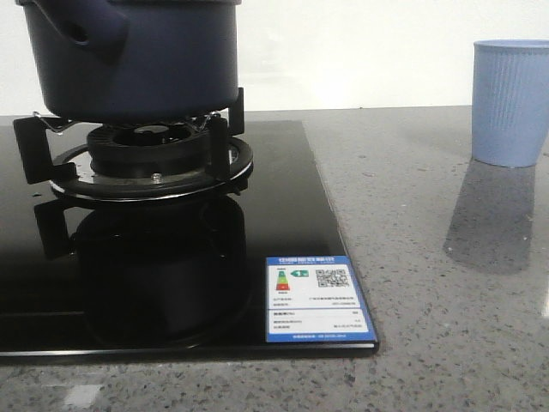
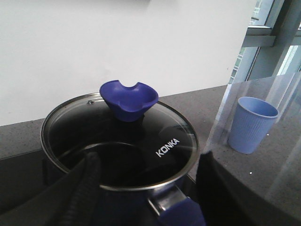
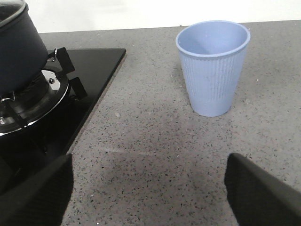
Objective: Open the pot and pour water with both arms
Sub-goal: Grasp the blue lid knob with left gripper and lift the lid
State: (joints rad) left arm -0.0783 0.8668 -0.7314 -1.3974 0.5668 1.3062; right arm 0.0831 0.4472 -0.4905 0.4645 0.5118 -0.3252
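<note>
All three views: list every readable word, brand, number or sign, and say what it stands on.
"KONKA": white letters on the glass lid of the pot.
Energy label sticker on the black glass hob: a QR code and coloured rating bars show, but its text is too small to read.
Light blue cup: no text.

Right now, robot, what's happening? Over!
Left gripper open above the pot. Right gripper open over bare counter. Lid still on pot, on the burner. Cup upright, nothing blocking.
</note>
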